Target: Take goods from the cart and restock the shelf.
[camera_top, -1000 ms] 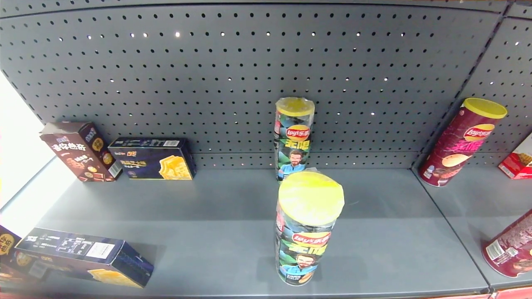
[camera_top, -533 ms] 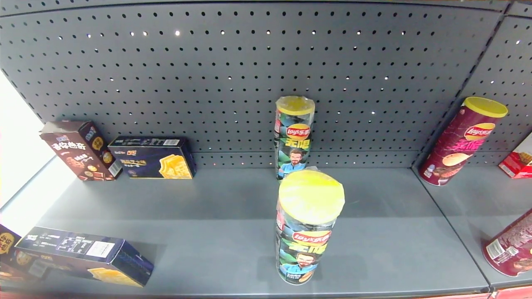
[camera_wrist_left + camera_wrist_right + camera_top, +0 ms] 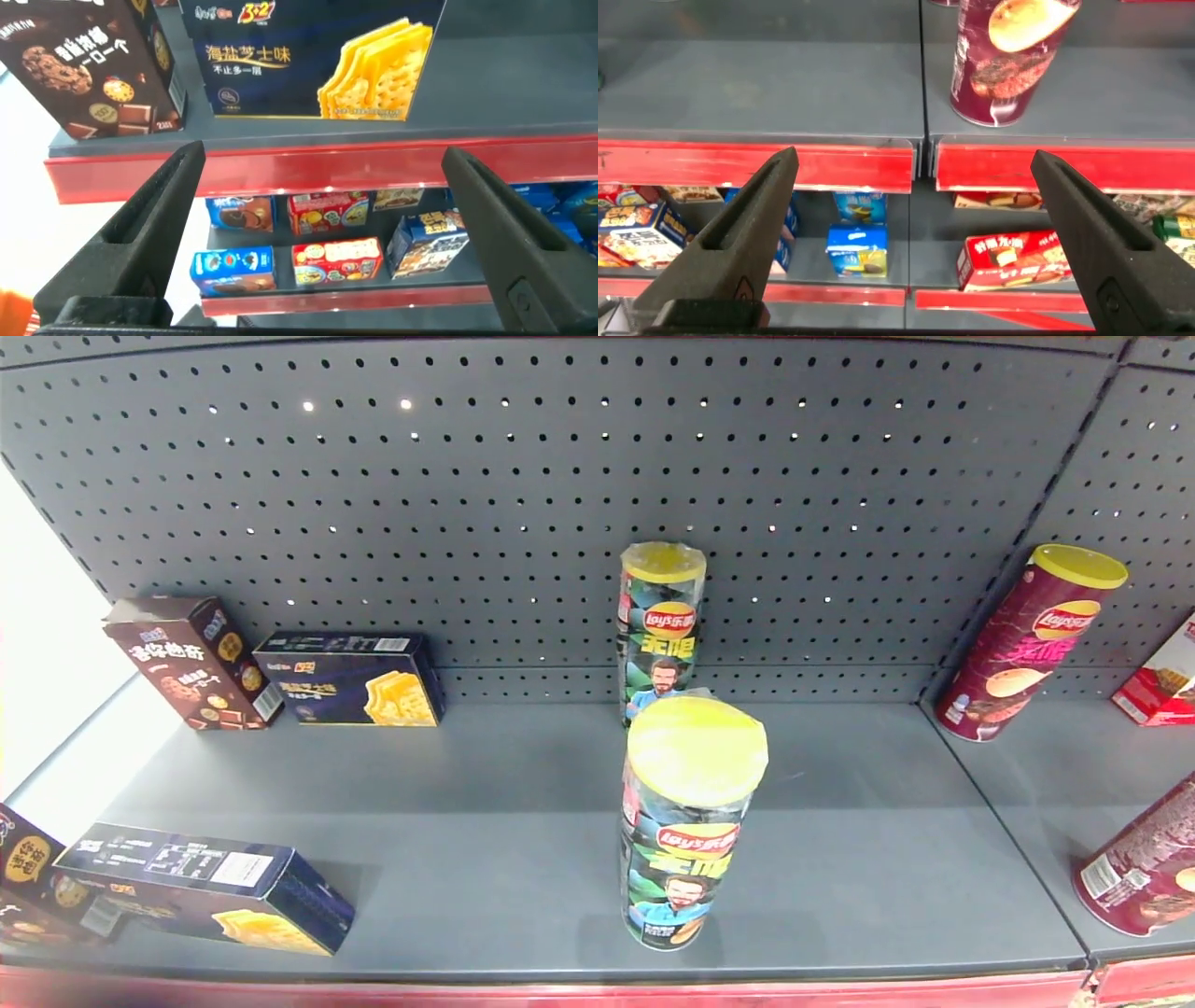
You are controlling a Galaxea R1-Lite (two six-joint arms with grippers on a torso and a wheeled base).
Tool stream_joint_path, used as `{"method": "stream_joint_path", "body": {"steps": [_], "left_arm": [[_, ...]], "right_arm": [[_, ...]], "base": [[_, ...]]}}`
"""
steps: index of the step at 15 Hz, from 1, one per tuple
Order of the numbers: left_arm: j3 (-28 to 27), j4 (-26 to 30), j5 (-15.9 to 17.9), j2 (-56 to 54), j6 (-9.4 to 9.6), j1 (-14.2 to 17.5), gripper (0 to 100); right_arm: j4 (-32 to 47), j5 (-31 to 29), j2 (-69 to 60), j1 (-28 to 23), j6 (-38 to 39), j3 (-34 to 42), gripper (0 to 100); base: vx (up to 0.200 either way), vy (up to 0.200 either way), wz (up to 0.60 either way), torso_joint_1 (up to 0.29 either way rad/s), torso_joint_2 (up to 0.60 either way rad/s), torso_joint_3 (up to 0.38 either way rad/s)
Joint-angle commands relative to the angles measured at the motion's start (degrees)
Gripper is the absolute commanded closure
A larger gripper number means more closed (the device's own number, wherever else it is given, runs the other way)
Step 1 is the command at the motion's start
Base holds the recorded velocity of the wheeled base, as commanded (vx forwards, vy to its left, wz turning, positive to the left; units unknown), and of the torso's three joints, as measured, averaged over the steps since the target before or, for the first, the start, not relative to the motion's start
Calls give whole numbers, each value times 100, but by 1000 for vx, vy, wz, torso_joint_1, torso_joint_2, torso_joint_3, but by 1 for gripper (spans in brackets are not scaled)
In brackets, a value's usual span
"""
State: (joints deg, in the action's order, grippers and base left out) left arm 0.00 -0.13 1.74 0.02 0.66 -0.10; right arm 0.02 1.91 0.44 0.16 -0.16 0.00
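Two green chip cans with yellow lids stand on the grey shelf (image 3: pixel 485 859): one near the front (image 3: pixel 689 821), one at the back by the pegboard (image 3: pixel 659 627). My left gripper (image 3: pixel 322 205) is open and empty, held in front of the shelf's red edge (image 3: pixel 327 168), below a dark blue cracker box (image 3: pixel 318 56) and a brown cookie box (image 3: pixel 89 65). Open with nothing between its fingers, my right gripper (image 3: pixel 915 215) faces the red edge below a maroon chip can (image 3: pixel 1008 56).
Cracker and cookie boxes (image 3: pixel 350 678) (image 3: pixel 191 663) stand at the shelf's back left, another blue box (image 3: pixel 205 887) at the front left. Maroon cans (image 3: pixel 1027 644) (image 3: pixel 1139 873) occupy the right bay. Lower shelves hold several small boxes (image 3: pixel 336 261) (image 3: pixel 1008 261).
The whole head view has shifted slightly, so the camera moved; the shelf's red front edge now shows along the bottom. The goods on the shelf have not moved.
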Motion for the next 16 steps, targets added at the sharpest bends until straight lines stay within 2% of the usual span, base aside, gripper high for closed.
{"method": "stream_joint_path", "body": {"steps": [1,6,8,16], "left_arm": [[0,-4,1,-2,-4,1,0],[0,-4,10,-2,13,1,0],[0,-4,1,-2,4,1,0],[0,-4,1,-2,-13,10,0]], "right_arm": [[-2,2,9,2,-2,0,0],[-2,2,9,2,-2,0,0],[-2,2,9,2,-2,0,0],[-2,2,9,2,-2,0,0]], "base": [[0,0,0,0,0,0],[0,0,0,0,0,0],[-200,0,0,7,5,7],[0,0,0,0,0,0]]}}
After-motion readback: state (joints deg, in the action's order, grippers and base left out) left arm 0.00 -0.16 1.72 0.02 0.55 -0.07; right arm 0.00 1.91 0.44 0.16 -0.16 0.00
